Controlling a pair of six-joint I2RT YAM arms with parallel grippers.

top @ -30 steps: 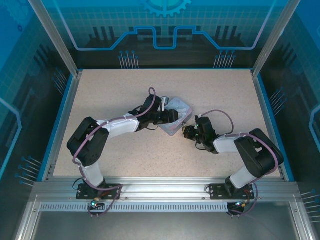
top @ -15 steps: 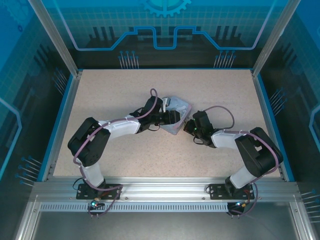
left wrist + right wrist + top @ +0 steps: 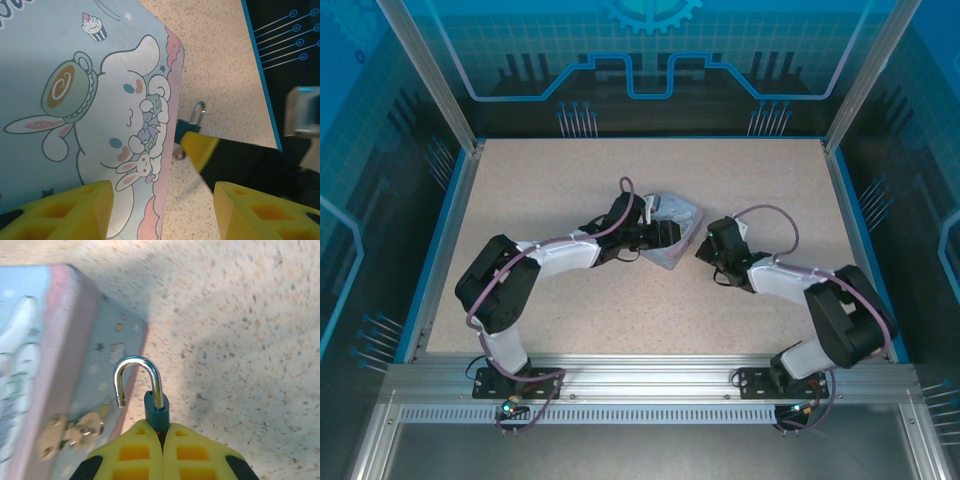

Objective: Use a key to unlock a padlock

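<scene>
Item one, the speckled worktop (image 3: 570,190), which carries everything else. Item two, a pale blue tin (image 3: 75,75) with a cartoon lid and pink edge, lying mid-worktop between my two arms. Item three, my left end effector (image 3: 162,192), jaws well apart, one finger over the lid and the other over bare worktop, gripping nothing; whether the near finger touches the lid I cannot tell. Item four, my right end effector (image 3: 161,432), closed tight, pinching the padlock (image 3: 156,407) by its teal body just beside the tin's side wall. Item five, its shackle (image 3: 137,362), one leg seated, the other hanging free. Item six, the tin's small metal latch (image 3: 70,432), near the padlock but apart.
</scene>
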